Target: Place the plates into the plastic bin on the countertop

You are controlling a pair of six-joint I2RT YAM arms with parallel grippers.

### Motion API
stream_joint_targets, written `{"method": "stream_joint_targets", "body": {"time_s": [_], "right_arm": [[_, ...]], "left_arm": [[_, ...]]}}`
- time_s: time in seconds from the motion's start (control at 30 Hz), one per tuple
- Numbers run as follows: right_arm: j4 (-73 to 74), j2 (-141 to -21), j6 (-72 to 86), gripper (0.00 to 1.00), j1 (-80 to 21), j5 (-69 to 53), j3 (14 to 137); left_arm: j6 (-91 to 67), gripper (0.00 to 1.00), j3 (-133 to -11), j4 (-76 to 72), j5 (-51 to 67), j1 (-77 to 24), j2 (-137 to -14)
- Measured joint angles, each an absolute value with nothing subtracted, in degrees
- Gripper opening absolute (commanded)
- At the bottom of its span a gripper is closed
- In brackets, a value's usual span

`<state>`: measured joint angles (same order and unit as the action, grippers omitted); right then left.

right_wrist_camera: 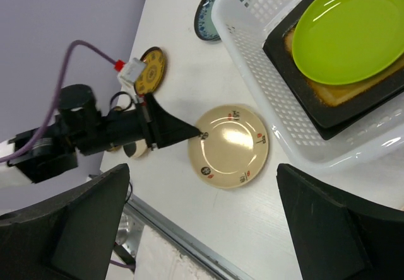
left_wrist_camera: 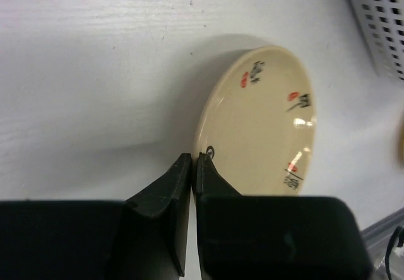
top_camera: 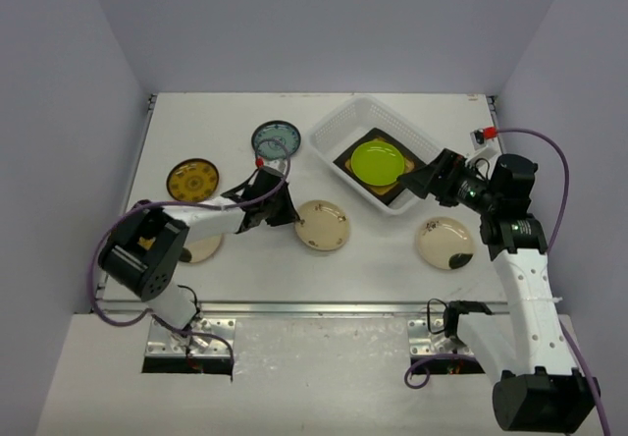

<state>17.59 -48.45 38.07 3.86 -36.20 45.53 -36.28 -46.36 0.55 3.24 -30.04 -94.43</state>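
My left gripper [top_camera: 293, 220] is shut on the near-left rim of a cream plate [top_camera: 326, 226] with small red and black marks, which I am lifting off the white countertop [top_camera: 383, 274]. In the left wrist view the fingertips [left_wrist_camera: 194, 160] pinch that rim of the cream plate [left_wrist_camera: 265, 122]. The plastic bin [top_camera: 339, 127] stands at the back right and holds a green plate [top_camera: 378, 161] on a black square plate. My right gripper [top_camera: 420, 176] is open and empty, above the bin's near corner. The right wrist view shows the bin [right_wrist_camera: 252, 59], the green plate [right_wrist_camera: 347, 31] and the cream plate [right_wrist_camera: 230, 144].
A blue-grey plate [top_camera: 276, 139] and a yellow-brown plate [top_camera: 192, 180] lie at the back left. A cream plate with a black blotch [top_camera: 444, 243] lies at the front right. Another pale plate [top_camera: 204, 248] is partly hidden under the left arm.
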Motion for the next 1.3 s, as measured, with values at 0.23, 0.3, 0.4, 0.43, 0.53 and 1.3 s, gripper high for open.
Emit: {"method": "stream_joint_targets", "body": {"time_s": [0.23,0.3,0.4,0.43,0.53,1.3], "right_arm": [[19.08,-45.1,39.1,0.99,3.69,-32.94,43.7],[20.71,-43.02,39.3,0.99,3.62,-28.64,43.7],[23.3,-39.8,39.51,0.99,3.6,-21.5,43.71],[24.31,-38.75,39.51,0.99,3.6,-19.26,43.72],[27.8,-36.63,39.02,0.99,3.6,-14.32,44.57],[35.72,-35.85,34.23,0.99,3.6,-7.94,46.81]], "left_arm": [[-34.75,0.0,-47.06,11.93,-0.64,-30.04,-73.38],[-34.15,0.0,-50.84,14.52,-1.74,-30.04,-71.01],[-33.2,0.0,-59.32,17.11,-2.58,-30.03,-72.87],[-32.87,0.0,-62.91,17.64,-2.53,-30.0,-74.77],[-31.86,0.0,-75.24,18.21,-1.86,-29.91,-84.99],[-26.21,0.7,-121.95,27.33,15.72,-29.37,-135.46]]}}
